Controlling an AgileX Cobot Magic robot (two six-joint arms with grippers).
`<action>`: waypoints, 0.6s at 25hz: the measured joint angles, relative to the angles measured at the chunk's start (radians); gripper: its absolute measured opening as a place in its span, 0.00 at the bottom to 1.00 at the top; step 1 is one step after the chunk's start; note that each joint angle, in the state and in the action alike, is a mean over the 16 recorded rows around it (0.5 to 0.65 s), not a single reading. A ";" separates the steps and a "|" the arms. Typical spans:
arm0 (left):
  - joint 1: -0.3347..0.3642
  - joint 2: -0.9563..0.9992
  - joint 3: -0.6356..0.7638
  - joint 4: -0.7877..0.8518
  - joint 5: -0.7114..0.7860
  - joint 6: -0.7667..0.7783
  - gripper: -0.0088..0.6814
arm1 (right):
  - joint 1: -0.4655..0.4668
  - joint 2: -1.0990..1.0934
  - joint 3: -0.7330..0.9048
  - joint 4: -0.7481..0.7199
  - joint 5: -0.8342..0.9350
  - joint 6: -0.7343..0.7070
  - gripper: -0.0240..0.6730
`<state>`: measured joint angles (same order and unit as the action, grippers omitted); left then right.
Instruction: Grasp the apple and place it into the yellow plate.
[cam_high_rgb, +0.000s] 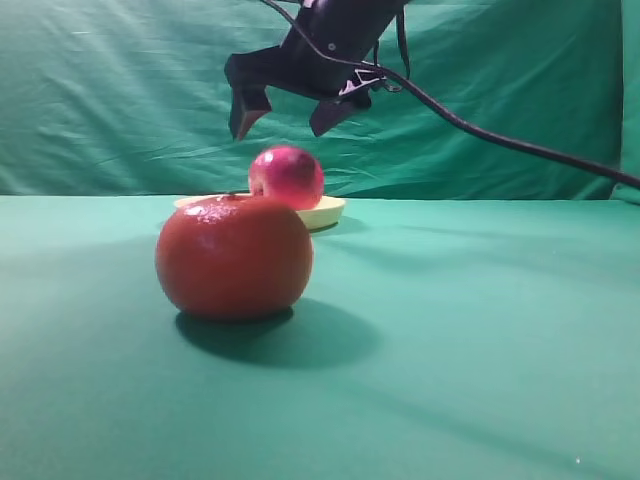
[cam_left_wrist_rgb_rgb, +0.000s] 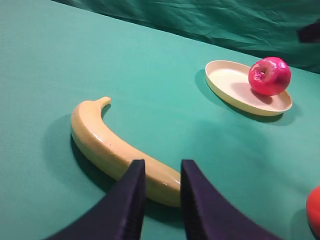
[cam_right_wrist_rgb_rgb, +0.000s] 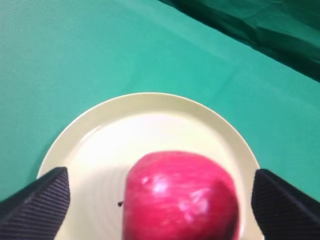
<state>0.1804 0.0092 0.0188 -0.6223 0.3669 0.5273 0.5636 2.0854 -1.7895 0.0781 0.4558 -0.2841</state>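
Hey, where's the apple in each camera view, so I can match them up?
Exterior high: the apple sits upper centre, behind the orange-red fruit.
Left wrist: upper right.
Right wrist: bottom centre.
Shared landmark: the yellow plate under it.

One apple (cam_left_wrist_rgb_rgb: 269, 76), one yellow plate (cam_left_wrist_rgb_rgb: 227, 82), one orange-red fruit (cam_high_rgb: 234, 257), one banana (cam_left_wrist_rgb_rgb: 112, 146).

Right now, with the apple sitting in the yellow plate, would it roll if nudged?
Probably. The apple is round and glossy, so it would likely roll. It sits near the yellow plate's edge, and that low rim may not stop it. The right gripper hangs open above it.
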 joint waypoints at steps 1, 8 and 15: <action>0.000 0.000 0.000 0.000 0.000 0.000 0.24 | 0.000 -0.022 -0.005 -0.012 0.030 0.001 0.71; 0.000 0.000 0.000 0.000 0.000 0.000 0.24 | 0.000 -0.223 -0.019 -0.085 0.230 0.063 0.31; 0.000 0.000 0.000 0.000 0.000 0.000 0.24 | 0.000 -0.467 0.057 -0.130 0.348 0.169 0.06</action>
<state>0.1804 0.0092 0.0188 -0.6223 0.3669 0.5273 0.5636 1.6181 -1.7328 -0.0522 0.8034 -0.1155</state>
